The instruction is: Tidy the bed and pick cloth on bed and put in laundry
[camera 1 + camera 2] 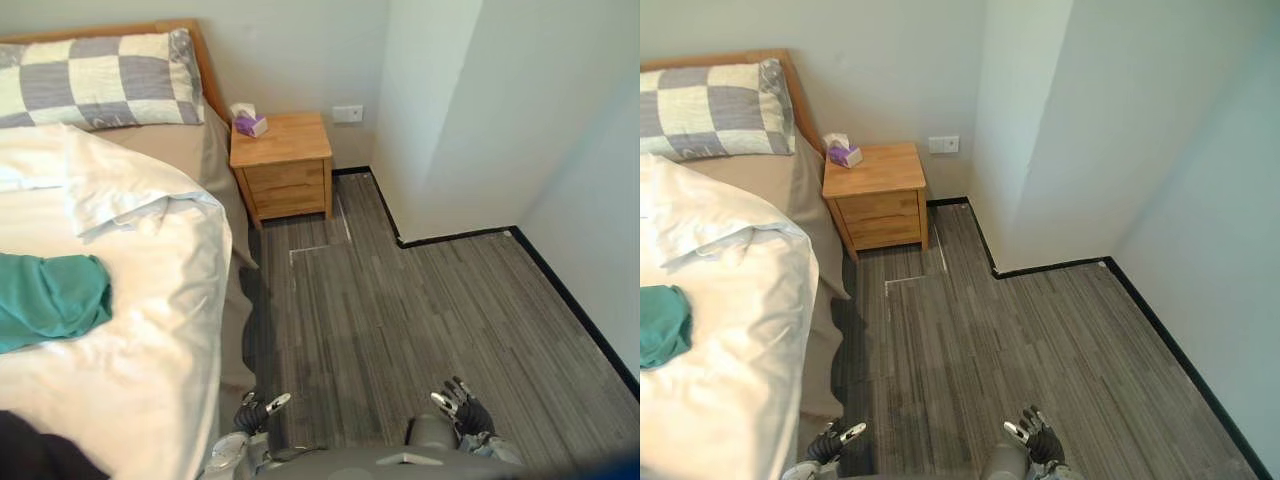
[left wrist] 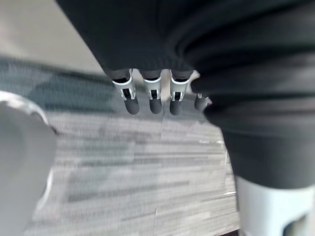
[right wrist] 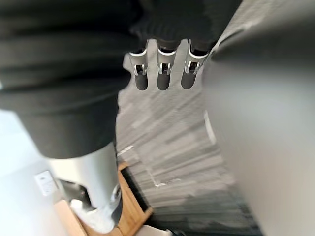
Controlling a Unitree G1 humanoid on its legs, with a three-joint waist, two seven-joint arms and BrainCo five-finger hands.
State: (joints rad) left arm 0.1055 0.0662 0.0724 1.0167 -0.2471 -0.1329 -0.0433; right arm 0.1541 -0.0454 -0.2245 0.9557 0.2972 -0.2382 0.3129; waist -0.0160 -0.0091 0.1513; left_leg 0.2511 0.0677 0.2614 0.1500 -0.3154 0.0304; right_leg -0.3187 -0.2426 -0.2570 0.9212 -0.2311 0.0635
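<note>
Where the cloth lies: crumpled teal fabric garment [image 1: 50,295] on the rumpled white duvet [image 1: 130,190], mid-way down the wooden-framed bed [image 1: 208,70]; nothing touches it.
Bed state: duvet bunched and folded back below the grey-and-cream checked pillow [image 1: 100,80]; tan sheet bare beside it.
Left robot hand [image 1: 258,410]: low by the bed's side, fingers [image 2: 132,101] loosely straight, holding nothing.
Right robot hand [image 1: 462,405]: over the grey plank floor [image 1: 420,300], fingers relaxed, empty.
Progress: judged at the very start; straightening, pickup and laundry drop all remain.
</note>
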